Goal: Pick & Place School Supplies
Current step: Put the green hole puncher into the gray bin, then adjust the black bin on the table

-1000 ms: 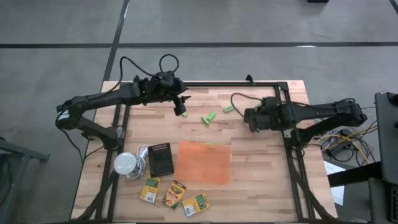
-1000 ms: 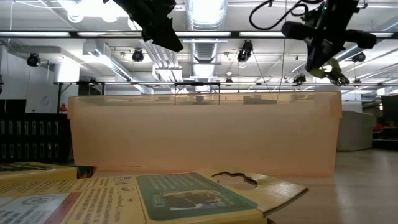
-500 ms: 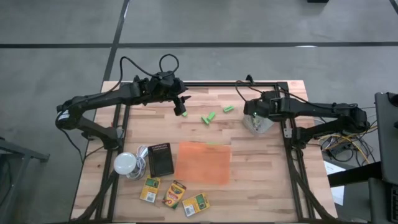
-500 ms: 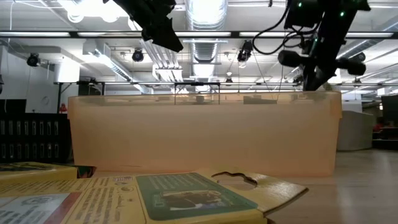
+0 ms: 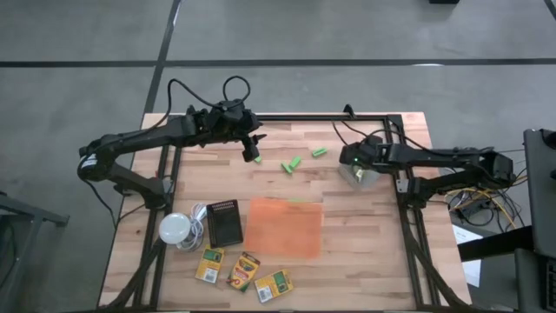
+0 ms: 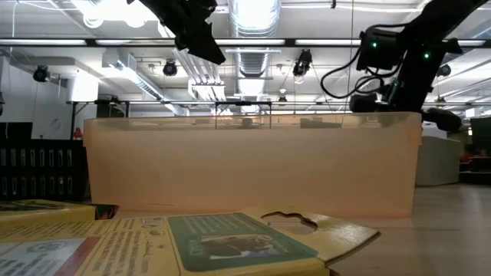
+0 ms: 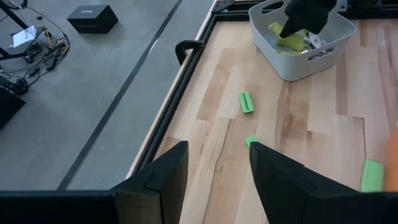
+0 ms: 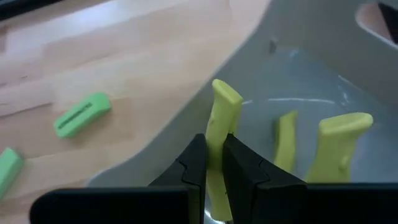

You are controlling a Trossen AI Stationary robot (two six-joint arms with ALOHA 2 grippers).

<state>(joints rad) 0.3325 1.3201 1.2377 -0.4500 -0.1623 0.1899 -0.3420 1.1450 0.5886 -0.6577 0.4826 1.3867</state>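
The right hand is down in the white bin, pinching a yellow-handled scissor tool tight. Another yellow tool lies in the bin too. The left hand hangs over the desk with its fingers spread (nothing in them). Three green blocks lie between the two hands, near the bin
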